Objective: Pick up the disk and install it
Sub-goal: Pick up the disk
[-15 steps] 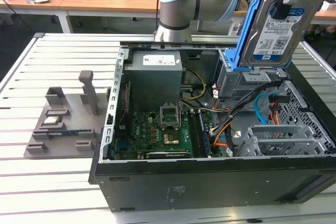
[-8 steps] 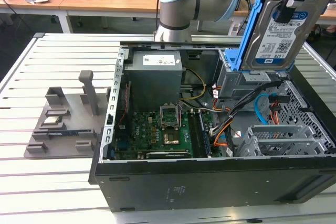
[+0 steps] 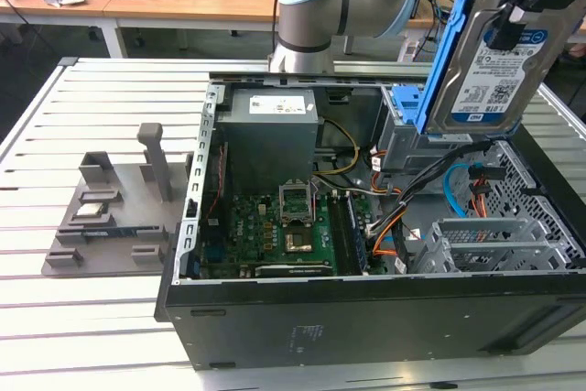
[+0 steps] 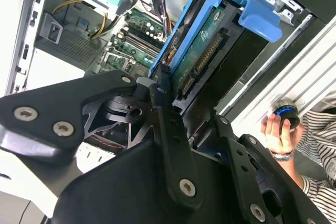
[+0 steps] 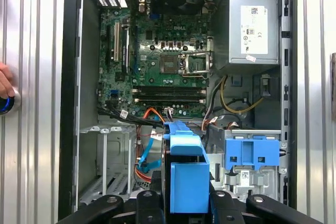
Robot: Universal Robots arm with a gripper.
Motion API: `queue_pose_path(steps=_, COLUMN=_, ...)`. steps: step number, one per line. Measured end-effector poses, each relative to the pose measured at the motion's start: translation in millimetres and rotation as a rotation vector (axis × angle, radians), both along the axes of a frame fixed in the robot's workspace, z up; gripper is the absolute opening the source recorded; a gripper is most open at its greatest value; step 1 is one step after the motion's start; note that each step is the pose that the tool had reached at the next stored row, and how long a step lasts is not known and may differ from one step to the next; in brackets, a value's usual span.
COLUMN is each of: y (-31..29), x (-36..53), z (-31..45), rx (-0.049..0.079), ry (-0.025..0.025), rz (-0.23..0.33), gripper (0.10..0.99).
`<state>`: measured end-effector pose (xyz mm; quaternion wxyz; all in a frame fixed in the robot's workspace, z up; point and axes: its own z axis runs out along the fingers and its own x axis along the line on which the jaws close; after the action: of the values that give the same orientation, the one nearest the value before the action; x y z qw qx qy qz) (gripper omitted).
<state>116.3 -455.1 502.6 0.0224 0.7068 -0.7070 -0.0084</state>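
I have the tool clenched on one end of the disk. The disk hangs tilted, nearly upright, in the air over the open computer case, at the exterior view's right.

Risks as I judge them:
- The grip is at one end only, so the disk could swing or slip if it bumps anything.
- Orange and blue cables lie loose under the disk. They could snag the blue frame or get pinched.
- The grey metal cage and the blue latch sit close below, and a skewed approach could jam on their edges.
- A person's hand rests on a round knob at the counter edge, close to the case wall, so it's near any wide swing.

Also around:
- The main board and the power supply box are inside the case.
- A grey rack sits on the counter at the exterior view's left, well apart from the disk.
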Motion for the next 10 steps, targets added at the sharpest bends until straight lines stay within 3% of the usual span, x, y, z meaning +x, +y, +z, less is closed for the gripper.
queue_pose_path(steps=10, y=-14.3, x=0.0, z=-0.2, rx=0.000, ry=0.0000, rz=0.000, gripper=0.365)
